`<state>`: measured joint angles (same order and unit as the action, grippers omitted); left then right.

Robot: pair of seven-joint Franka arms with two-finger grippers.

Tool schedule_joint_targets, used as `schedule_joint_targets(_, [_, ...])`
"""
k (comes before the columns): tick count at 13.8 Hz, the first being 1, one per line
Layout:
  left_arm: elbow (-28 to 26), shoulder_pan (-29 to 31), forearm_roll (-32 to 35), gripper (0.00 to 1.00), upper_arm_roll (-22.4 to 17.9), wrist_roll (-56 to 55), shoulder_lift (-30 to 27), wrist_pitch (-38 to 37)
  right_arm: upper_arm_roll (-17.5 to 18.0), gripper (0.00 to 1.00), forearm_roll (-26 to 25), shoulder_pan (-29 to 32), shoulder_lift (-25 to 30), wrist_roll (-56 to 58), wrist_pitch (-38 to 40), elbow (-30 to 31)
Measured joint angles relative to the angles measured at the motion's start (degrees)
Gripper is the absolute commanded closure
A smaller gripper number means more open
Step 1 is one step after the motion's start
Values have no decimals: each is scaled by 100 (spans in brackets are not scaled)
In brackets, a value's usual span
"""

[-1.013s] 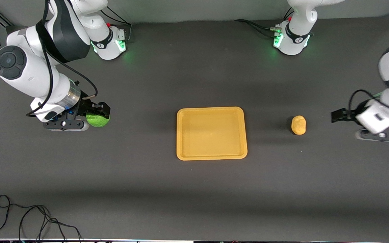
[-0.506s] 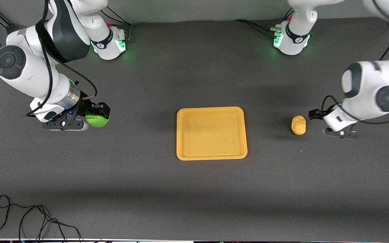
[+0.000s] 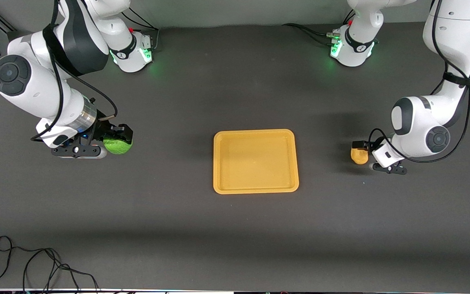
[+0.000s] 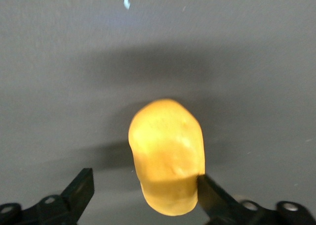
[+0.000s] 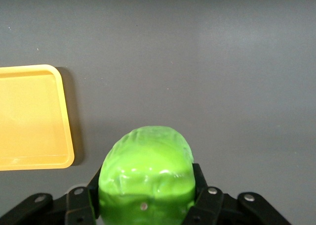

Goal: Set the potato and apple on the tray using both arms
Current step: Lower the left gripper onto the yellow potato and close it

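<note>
The yellow-orange tray [image 3: 255,185] lies mid-table. The yellow-tan potato [image 3: 356,157] lies on the table toward the left arm's end. My left gripper [image 3: 362,152] is low around it and open. In the left wrist view the potato [image 4: 165,146] sits between the fingers [image 4: 213,196]: one touches it, the other stands apart with a gap. My right gripper [image 3: 117,138] is shut on the green apple [image 3: 116,147] toward the right arm's end. In the right wrist view the apple [image 5: 145,156] fills the space between the fingers [image 5: 79,202], with the tray [image 5: 29,116] a little way off.
A black cable [image 3: 35,265] lies coiled at the table edge nearest the front camera, toward the right arm's end. The two arm bases [image 3: 135,49] glow green along the edge farthest from that camera.
My left arm has swung in from the table's end and come down around the potato. The right arm and the apple have not moved.
</note>
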<state>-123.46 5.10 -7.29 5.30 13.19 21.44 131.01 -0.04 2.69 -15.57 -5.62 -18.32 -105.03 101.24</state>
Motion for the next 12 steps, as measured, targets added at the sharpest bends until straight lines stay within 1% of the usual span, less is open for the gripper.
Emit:
schedule_joint_targets(2, [54,-16,-47,1,17,12,-2,-3,-1,69,0,0,0,0,0,0])
schedule_joint_targets(3, [65,-23,-61,5,44,12,-2,-3,-2,69,0,0,0,0,0,0])
schedule_joint_targets(5, [48,-35,-76,29,87,12,24,-4,-3,69,0,0,0,0,0,0])
schedule_joint_targets(6, [29,-38,-76,32,91,12,66,-5,-3,69,0,0,0,0,0,0])
schedule_joint_targets(7, [26,-37,-76,46,90,12,126,-5,-4,69,0,0,0,0,0,0])
schedule_joint_targets(8, [27,-37,-77,64,90,12,181,-4,-4,69,0,0,0,0,0,0])
schedule_joint_targets(9, [40,-37,-76,79,89,12,196,-10,-8,69,0,1,0,0,0,0])
schedule_joint_targets(10, [85,-37,-84,83,93,9,178,-46,-13,69,0,2,0,0,0,0])
schedule_joint_targets(12, [404,-35,-128,83,192,-230,148,-422,-19,69,0,3,0,0,0,0])
